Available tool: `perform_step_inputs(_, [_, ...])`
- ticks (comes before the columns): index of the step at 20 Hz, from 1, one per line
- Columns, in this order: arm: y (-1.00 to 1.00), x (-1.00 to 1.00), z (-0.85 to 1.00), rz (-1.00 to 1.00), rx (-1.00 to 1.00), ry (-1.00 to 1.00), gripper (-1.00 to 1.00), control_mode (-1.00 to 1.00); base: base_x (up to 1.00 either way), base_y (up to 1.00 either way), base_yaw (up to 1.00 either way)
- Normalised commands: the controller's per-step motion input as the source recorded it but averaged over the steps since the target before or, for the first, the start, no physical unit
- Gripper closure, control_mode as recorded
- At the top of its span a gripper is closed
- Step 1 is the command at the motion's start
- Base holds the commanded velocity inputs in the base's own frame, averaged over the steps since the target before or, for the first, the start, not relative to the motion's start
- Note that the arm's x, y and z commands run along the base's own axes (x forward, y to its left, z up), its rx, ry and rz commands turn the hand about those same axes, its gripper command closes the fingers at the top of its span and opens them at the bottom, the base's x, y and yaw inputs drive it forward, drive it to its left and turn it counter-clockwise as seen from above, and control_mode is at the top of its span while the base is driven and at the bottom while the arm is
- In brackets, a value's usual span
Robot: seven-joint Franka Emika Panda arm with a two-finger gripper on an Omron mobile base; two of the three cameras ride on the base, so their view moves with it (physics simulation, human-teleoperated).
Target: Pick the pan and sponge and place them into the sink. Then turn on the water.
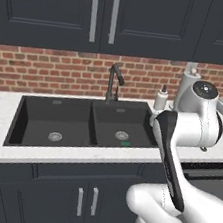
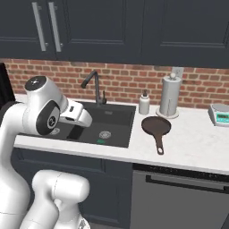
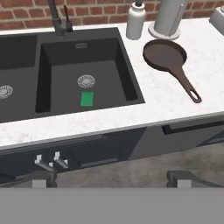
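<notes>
The gripper (image 3: pixel 112 177) is hanging with its fingertips (image 3: pixel 43 178) spread wide apart and nothing between them, looking down over the counter's front edge. Beyond it, the sponge (image 3: pixel 87 99) is lying green side up in the right basin of the sink (image 3: pixel 131 83), just beside the drain. The pan (image 3: pixel 166 54) is sitting on the counter (image 3: pixel 175 105) to the sink's right (handle pointing toward the front edge), near the soap bottle (image 3: pixel 135 21).

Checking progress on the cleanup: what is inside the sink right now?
The sponge lies green side up on the floor of the sink's right basin, just in front of the drain. The left basin holds just its drain; its left part is cut off.
</notes>
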Motion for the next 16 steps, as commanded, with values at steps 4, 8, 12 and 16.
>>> perform_step_inputs(4, [0.0, 0.0, 0.0, 0.0, 0.0, 0.0, -1.0, 1.0, 0.31, 0.0, -0.01])
perform_step_inputs(8, [0.0, 0.0, 0.0, 0.0, 0.0, 0.0, -1.0, 1.0, 0.41, 0.0, 0.0])
perform_step_inputs(12, [0.0, 0.0, 0.0, 0.0, 0.0, 0.0, -1.0, 1.0, 0.5, 0.0, 0.0])
perform_step_inputs(16, [0.0, 0.0, 0.0, 0.0, 0.0, 0.0, -1.0, 1.0, 0.49, 0.0, 0.0])
